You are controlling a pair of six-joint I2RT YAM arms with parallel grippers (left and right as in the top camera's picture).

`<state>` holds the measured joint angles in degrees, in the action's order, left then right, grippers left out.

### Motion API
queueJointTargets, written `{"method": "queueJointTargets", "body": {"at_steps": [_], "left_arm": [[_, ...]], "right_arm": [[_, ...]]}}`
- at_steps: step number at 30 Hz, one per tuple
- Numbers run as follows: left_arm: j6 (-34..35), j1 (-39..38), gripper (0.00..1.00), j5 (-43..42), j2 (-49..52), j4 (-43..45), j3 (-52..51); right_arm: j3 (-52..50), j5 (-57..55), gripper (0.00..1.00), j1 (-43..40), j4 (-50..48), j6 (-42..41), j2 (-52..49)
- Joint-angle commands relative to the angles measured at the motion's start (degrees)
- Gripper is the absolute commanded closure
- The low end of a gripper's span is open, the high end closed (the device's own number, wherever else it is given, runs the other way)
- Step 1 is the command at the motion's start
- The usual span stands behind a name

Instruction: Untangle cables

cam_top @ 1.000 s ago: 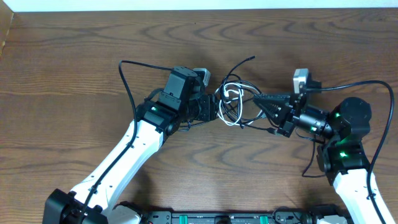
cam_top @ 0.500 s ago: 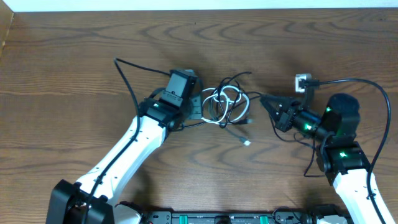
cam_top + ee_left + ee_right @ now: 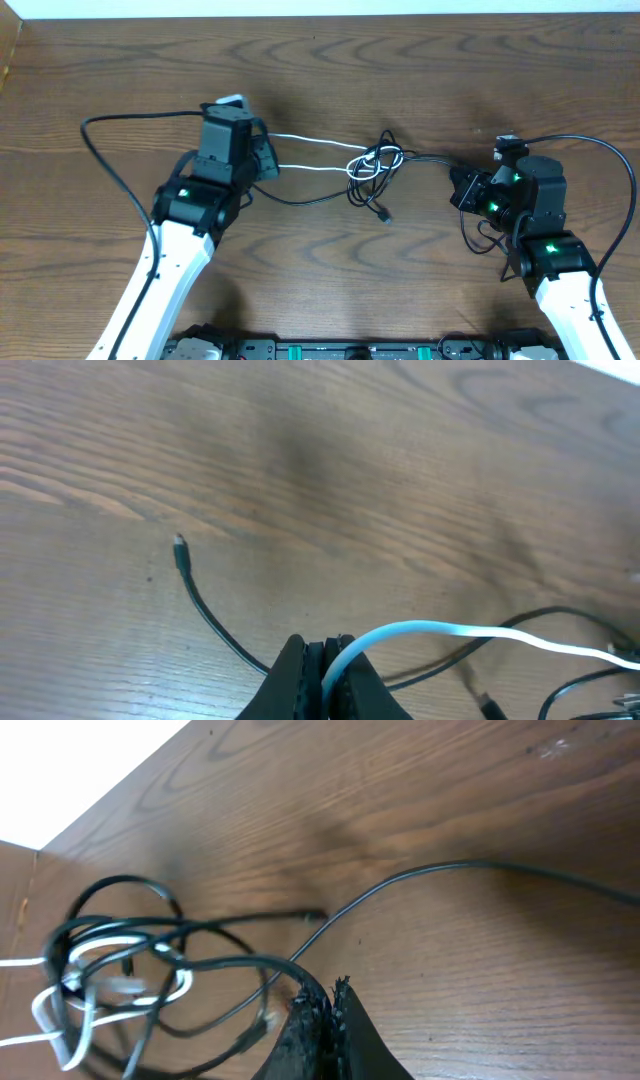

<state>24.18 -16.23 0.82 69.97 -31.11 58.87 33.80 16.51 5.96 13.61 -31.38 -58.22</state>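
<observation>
The cables form a small knot (image 3: 372, 165) at the table's middle. My left gripper (image 3: 266, 160) is shut on the white cable (image 3: 310, 140), which runs as two strands from the jaws right to the knot. In the left wrist view the jaws (image 3: 325, 657) pinch the white cable (image 3: 450, 630). A loose black plug end (image 3: 178, 544) lies on the wood beyond. My right gripper (image 3: 457, 183) is shut on the black cable (image 3: 425, 157), right of the knot. In the right wrist view the jaws (image 3: 322, 1008) clamp the black cable (image 3: 250, 960), with the knot (image 3: 110, 970) to the left.
A loose black cable end (image 3: 385, 214) lies below the knot. A thick black arm wire (image 3: 100, 122) loops left of the left arm, and another (image 3: 590, 142) arcs over the right arm. The table's far edge (image 3: 320, 16) runs along the top.
My left gripper moved left and my right gripper moved right, away from each other. The loose bundle drew out into a tighter knot with the white cable stretched between it and the left gripper.
</observation>
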Motion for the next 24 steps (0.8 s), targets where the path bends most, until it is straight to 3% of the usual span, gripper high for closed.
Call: {"method": "queueJointTargets", "body": {"at_steps": [1, 7, 24], "left_arm": [[1.4, 0.9, 0.93, 2.2, -1.2, -1.0, 0.6], [3.0, 0.9, 0.93, 0.9, -0.7, -2.7, 0.6], [6.7, 1.2, 0.92, 10.3, -0.7, -6.1, 0.6]], "right_arm": [[0.3, -1.0, 0.99, -0.3, -0.6, -0.9, 0.6], [0.3, 2.9, 0.99, -0.3, -2.2, -0.9, 0.6], [0.3, -14.8, 0.99, -0.3, 3.3, -0.7, 0.6]]}}
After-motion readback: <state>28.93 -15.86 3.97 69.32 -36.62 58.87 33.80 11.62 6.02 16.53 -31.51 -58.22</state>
